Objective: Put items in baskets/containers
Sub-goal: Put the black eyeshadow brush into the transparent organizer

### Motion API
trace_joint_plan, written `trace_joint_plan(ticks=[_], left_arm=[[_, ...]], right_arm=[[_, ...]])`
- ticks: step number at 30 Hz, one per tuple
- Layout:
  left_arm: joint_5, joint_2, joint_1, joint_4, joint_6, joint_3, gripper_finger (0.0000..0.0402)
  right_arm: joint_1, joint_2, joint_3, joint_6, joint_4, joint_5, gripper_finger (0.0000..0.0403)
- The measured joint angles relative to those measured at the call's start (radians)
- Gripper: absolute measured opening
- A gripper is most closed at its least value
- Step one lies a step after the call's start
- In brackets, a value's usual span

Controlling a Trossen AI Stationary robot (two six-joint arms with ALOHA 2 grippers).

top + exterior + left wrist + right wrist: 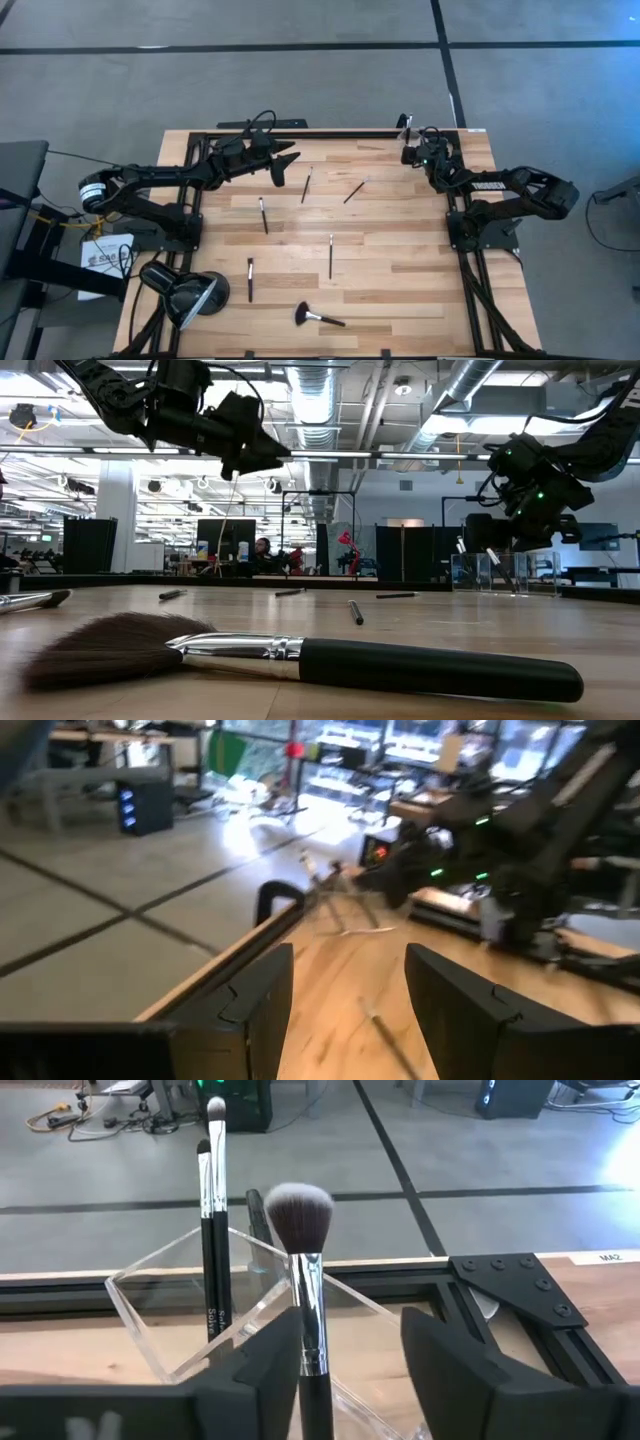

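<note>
The clear holder [180, 1320] stands at the table's far right corner [404, 124], with two thin brushes [213, 1230] upright in it. My right gripper [350, 1380] is open just near of it and above it [497, 532]. A fluffy-headed brush [305, 1260] stands upright between its fingers, close to one finger, its lower end hidden. My left gripper [286, 167] is open and raised over the far left of the table [262, 455]. Several thin brushes lie flat on the table [307, 185] [354, 191] [263, 215] [331, 255] [250, 278]. A large fan brush [318, 317] lies near the near edge. My right gripper has the fluffy-headed brush's handle [316, 1390] upright between its open fingers, right beside one finger [265, 1380]. I cannot tell whether that finger touches it. The brush's lower end is outside the frame.
A black dome-shaped lamp [185, 290] sits at the near left corner. The black frame rail [510, 1285] runs along the far edge beside the holder. Bare wood lies between the scattered brushes in the middle of the table [400, 230].
</note>
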Motion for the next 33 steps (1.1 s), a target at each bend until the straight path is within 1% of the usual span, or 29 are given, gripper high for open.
trace_joint_plan(ticks=[5,9,12,16,19,23,26,29,33], left_arm=[[-0.036,0.0,0.007,-0.062,0.0,0.002,0.019],[-0.078,0.0,-0.001,-0.195,0.0,0.039,0.019],[-0.119,0.0,-0.019,-0.254,0.0,0.053,0.019],[-0.129,0.0,-0.037,-0.266,-0.009,0.053,0.019],[-0.149,0.0,-0.045,-0.278,-0.014,0.053,0.019],[-0.184,0.0,-0.045,-0.298,-0.019,0.053,0.019],[-0.189,0.017,-0.045,-0.289,-0.036,0.053,0.019],[-0.189,0.074,-0.045,-0.277,-0.044,0.059,0.019],[-0.189,0.19,-0.046,-0.282,-0.045,0.099,0.019]], right_arm=[[0.006,-0.062,0.0,-0.006,0.0,-0.004,0.0198],[0.036,-0.15,0.0,-0.086,0.006,-0.012,0.0207],[0.079,-0.235,0.001,-0.139,0.011,-0.015,0.0206],[0.145,-0.338,0.018,-0.21,0.005,-0.016,0.0198],[0.206,-0.385,0.045,-0.257,0.004,-0.025,0.0189],[0.284,-0.395,0.095,-0.307,0.001,-0.063,0.0173],[0.34,-0.38,0.131,-0.335,0.0,-0.078,0.0162],[0.389,-0.354,0.167,-0.352,-0.002,-0.078,0.0152],[0.449,-0.317,0.213,-0.386,-0.029,-0.078,0.0139]])
